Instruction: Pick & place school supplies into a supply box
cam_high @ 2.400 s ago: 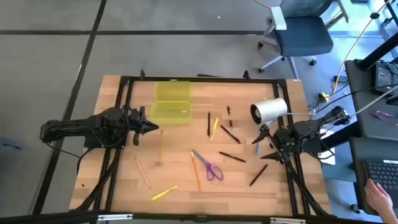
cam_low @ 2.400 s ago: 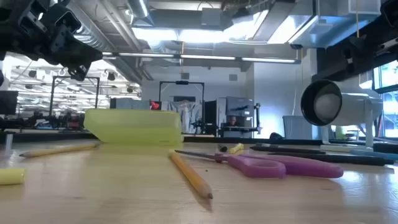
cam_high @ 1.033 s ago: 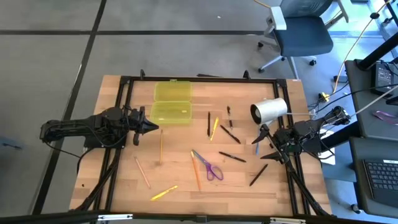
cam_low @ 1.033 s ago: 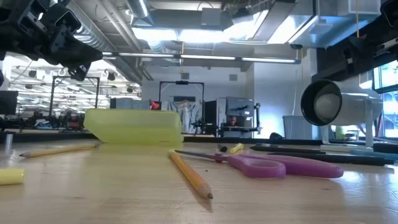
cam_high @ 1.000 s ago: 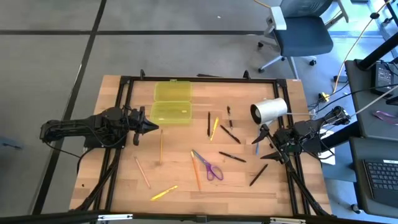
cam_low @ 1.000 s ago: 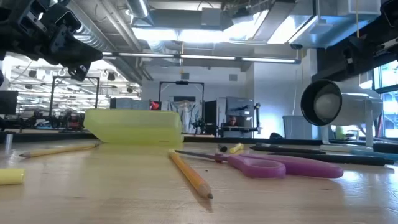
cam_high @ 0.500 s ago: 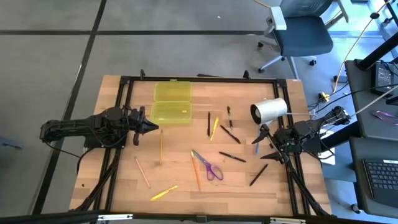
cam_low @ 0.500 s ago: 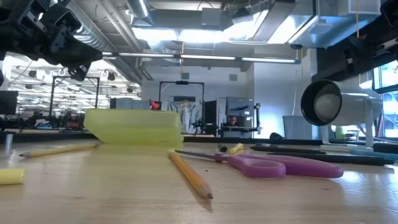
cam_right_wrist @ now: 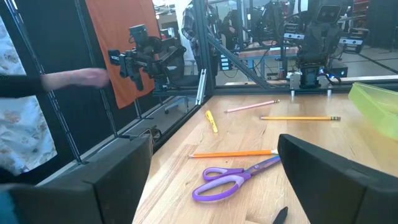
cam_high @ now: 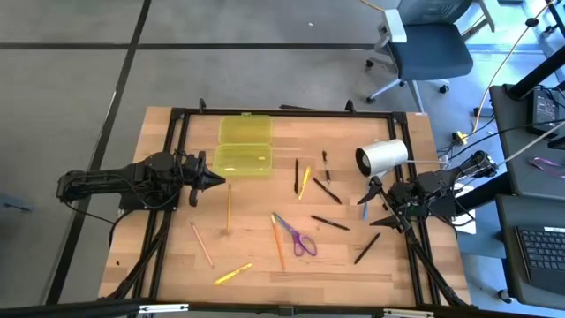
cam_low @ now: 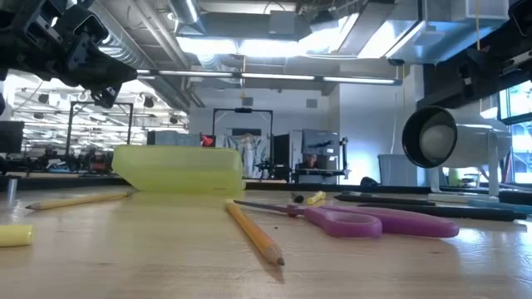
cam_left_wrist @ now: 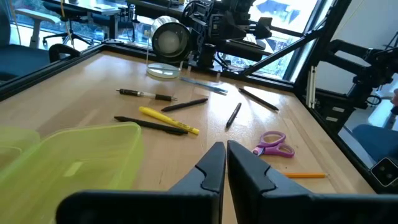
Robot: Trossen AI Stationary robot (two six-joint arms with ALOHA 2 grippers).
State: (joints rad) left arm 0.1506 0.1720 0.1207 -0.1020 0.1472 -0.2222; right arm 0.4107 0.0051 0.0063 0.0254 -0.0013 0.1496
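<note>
The supply box (cam_high: 244, 146) lies open near the far edge of the worktop (cam_high: 265, 256), its lid hinged back beyond the tray. In the low view only its yellow-green side wall (cam_low: 179, 169) shows, so its inside is hidden there; from above it looks bare, though the translucent plastic makes that hard to judge.

The left gripper (cam_high: 214, 180) hangs just beside the box's near left corner, fingers (cam_left_wrist: 214, 165) pressed together and gripping nothing. The right gripper (cam_high: 378, 205) sits well to the right of the box, beside the white cylinder (cam_high: 381, 158), fingers (cam_right_wrist: 323, 168) spread wide and empty.

The supplies lie scattered on the near side of the box and to its right. The purple-handled scissors (cam_high: 298, 237) rest well apart from it, touching an orange pencil (cam_high: 277, 242). A tan pencil (cam_high: 229, 208) lies just beyond the left gripper. Black pens (cam_high: 328, 190) cluster between box and cylinder; a blue one is largely hidden under the right gripper. A person's blurred hand (cam_right_wrist: 74, 77) shows off the worktop.
</note>
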